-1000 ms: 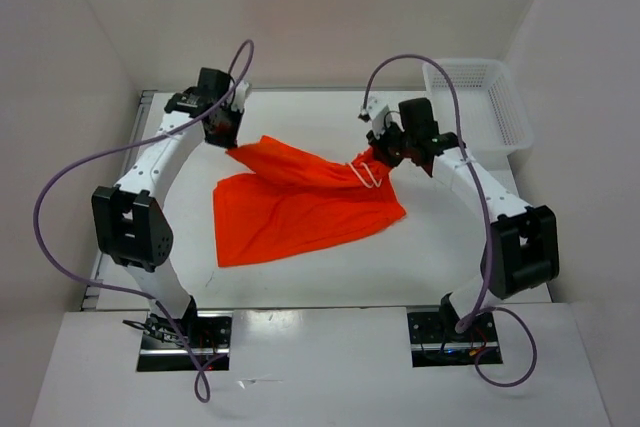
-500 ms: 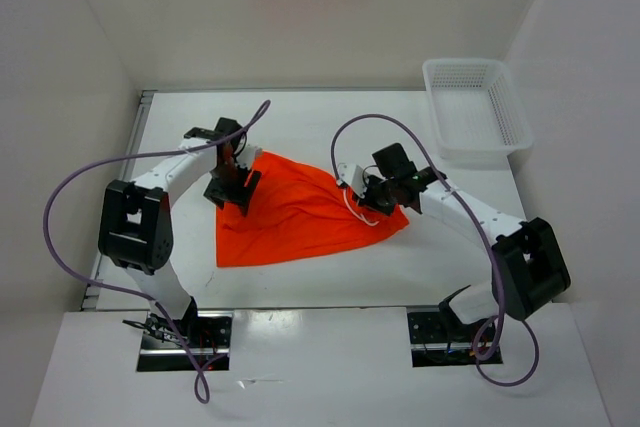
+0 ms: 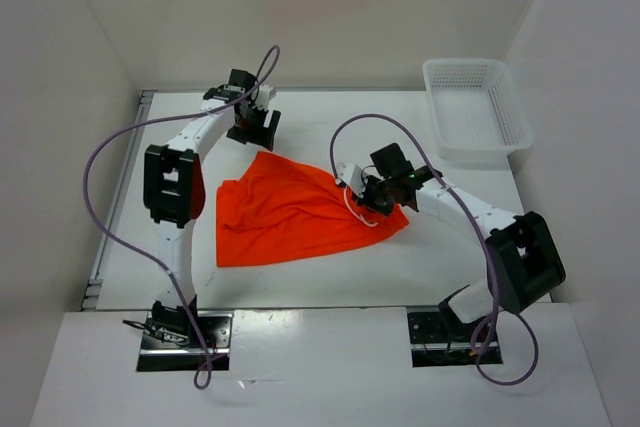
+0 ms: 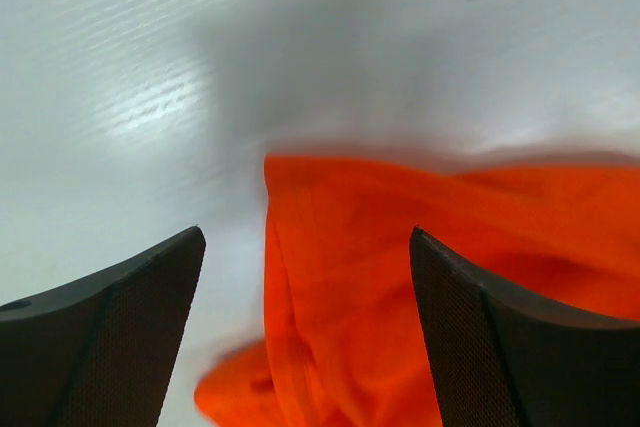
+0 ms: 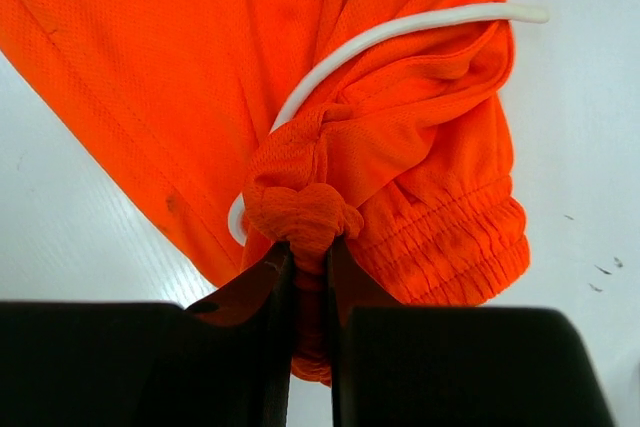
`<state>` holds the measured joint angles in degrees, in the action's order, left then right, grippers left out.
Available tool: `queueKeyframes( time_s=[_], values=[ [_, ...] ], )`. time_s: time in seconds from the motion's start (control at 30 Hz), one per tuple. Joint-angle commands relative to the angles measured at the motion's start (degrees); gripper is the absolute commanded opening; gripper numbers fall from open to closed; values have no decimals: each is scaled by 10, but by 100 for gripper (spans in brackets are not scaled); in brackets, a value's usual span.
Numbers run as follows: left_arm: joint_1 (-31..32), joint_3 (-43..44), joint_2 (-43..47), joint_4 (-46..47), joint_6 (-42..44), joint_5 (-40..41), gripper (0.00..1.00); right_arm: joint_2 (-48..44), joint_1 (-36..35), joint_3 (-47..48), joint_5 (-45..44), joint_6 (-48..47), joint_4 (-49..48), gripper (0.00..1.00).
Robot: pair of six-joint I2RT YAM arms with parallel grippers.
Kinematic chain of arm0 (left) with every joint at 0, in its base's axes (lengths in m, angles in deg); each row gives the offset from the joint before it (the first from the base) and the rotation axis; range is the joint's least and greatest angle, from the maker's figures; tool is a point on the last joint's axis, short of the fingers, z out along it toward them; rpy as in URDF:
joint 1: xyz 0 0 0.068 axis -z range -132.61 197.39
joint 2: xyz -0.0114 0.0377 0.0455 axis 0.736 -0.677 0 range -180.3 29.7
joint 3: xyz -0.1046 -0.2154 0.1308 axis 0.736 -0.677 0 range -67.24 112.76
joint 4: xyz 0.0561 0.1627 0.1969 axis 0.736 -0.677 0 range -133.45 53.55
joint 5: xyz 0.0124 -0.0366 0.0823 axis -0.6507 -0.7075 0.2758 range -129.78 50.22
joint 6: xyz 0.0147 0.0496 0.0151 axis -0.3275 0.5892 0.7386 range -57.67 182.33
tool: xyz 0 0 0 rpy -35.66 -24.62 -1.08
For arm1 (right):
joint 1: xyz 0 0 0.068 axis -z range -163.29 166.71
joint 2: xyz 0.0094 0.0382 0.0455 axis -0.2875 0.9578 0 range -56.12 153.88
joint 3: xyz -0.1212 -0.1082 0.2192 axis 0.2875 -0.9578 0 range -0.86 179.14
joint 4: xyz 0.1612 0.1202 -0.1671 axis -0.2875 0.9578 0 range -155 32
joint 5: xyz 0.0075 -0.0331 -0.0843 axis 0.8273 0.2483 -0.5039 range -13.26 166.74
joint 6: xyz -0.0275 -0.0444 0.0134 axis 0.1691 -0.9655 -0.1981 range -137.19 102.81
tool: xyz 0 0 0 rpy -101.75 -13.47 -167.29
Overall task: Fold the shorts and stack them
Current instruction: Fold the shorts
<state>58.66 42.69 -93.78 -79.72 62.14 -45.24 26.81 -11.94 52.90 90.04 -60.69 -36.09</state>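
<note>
The bright orange shorts (image 3: pixel 290 212) lie spread on the white table, partly folded, with the thin white drawstring (image 5: pixel 400 32) looping out at their right end. My left gripper (image 3: pixel 250 129) is open just beyond the shorts' far left corner. In the left wrist view that gripper (image 4: pixel 307 237) has nothing between its fingers (image 4: pixel 110 332), and the orange shorts (image 4: pixel 420 277) lie below them. My right gripper (image 3: pixel 372 197) is shut on a bunched fold of the waistband. The right wrist view shows this gripper (image 5: pixel 310 267) pinching the shorts (image 5: pixel 200 67) tightly.
A white mesh basket (image 3: pixel 478 107) stands at the far right corner of the table. White walls close in the table on the left, back and right. Purple cables arch over both arms.
My left gripper opened, let go of the shorts' left corner and drew back toward the far side. The shorts dropped flat on the table. My right gripper keeps its grip.
</note>
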Motion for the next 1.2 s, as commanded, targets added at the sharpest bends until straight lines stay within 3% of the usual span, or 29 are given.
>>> queueKeyframes(
  time_s=[0.0, 0.27, 0.6, 0.73, 0.87, 0.9, 0.97, 1.03, 1.17],
  values=[
    [-12, 65, -63, 14, 2, -20, 90, 23, -3, 30, -2, 22, -17, 0],
    [-37, 172, -135, -25, 2, -80, 90, 51, -3, 55, 3, 40, -11, 0],
    [-20, 10, -101, -16, 2, -130, 85, 80, -3, 78, -8, 29, -11, 0],
    [-20, 11, -119, -3, 2, -145, 73, 80, -3, 78, -13, 29, -11, 0],
    [-20, 45, -133, 2, 2, -153, 42, 80, -3, 72, -20, 35, -23, 0],
    [-20, 51, -133, 2, 2, -158, 26, 80, -3, 72, -20, 41, -23, 0],
    [-20, 66, -133, -3, 2, -158, 14, 80, -3, 72, -32, 48, -35, 0],
    [-20, 89, -117, -3, 2, -143, 4, 80, 3, 91, -32, 66, -43, 0],
    [-20, 141, -70, -9, 2, -72, 0, 91, 45, 132, -45, 139, -91, 0]
  ],
)
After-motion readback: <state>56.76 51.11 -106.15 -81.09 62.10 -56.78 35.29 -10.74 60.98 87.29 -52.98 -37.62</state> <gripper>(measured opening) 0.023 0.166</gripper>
